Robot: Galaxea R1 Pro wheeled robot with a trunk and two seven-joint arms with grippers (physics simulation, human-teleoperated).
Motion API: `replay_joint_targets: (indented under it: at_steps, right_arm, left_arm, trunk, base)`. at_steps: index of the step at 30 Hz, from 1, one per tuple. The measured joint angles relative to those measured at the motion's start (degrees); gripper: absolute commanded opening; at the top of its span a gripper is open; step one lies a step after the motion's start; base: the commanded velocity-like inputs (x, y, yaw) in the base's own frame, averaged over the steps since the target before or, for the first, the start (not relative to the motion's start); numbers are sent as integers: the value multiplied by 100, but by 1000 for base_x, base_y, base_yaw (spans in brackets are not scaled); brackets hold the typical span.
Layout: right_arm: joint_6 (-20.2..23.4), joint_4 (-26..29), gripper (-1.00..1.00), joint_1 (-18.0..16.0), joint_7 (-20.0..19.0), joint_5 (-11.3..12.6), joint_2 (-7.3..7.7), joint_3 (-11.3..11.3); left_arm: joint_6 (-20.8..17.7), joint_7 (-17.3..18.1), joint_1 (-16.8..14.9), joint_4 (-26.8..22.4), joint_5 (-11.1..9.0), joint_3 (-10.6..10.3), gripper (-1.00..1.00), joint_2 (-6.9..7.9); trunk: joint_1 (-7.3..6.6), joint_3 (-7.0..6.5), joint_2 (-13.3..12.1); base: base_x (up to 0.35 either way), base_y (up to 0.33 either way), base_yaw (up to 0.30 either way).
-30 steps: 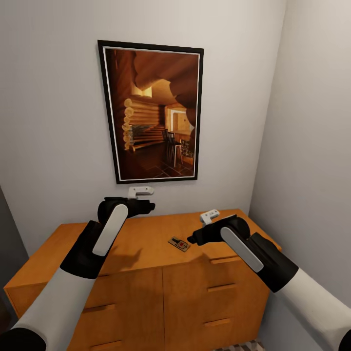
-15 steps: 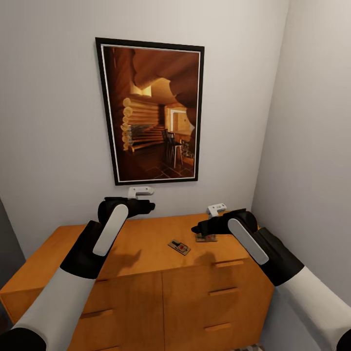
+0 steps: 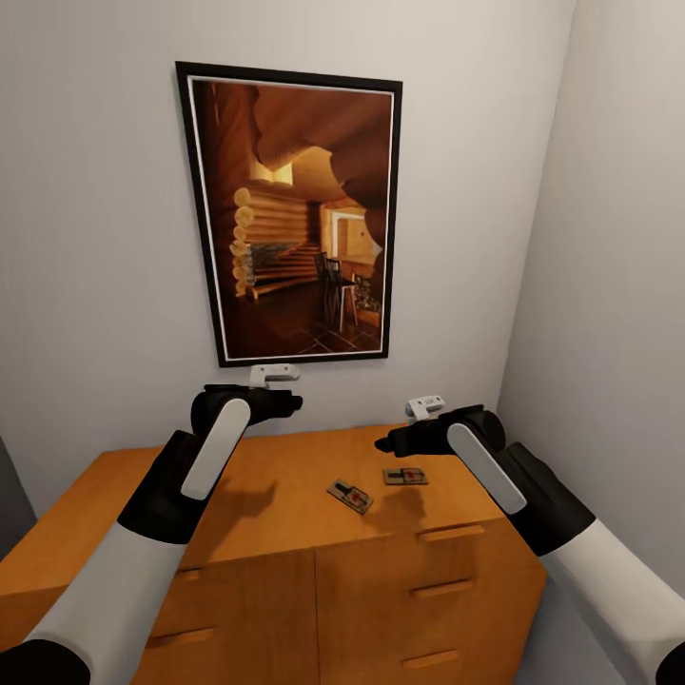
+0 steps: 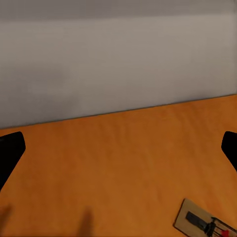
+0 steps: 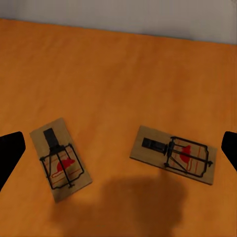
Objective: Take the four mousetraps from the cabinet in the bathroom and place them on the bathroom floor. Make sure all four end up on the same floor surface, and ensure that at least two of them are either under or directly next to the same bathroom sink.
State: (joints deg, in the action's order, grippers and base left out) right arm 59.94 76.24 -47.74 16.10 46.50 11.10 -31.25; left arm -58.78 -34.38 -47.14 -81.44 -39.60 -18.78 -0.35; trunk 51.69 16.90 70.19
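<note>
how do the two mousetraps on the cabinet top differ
The left mousetrap lies nearer the cabinet's front edge, angled diagonally; the right mousetrap lies farther back, nearly parallel to that edge, just below the right claw. Both lie flat, apart, with tan bases, dark wire and a red patch.

My right gripper [image 3: 382,444] has lifted and pulled back toward the wall, so it no longer covers the second mousetrap [image 3: 405,476] beside the first mousetrap [image 3: 350,496]. My head has moved, so the cabinet [image 3: 285,561] sits lower in view.
</note>
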Motion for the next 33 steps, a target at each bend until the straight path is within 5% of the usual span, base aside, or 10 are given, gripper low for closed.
replay_joint_targets:
  at_steps: [33]
  right_arm:
    - [0, -30, 100, 0, -213, 15, -25, -97]
  left_arm:
    - [-2, 0, 0, 1, -25, -1, 100, 0]
  trunk:
    - [0, 0, 0]
  base:
    - [3, 0, 0]
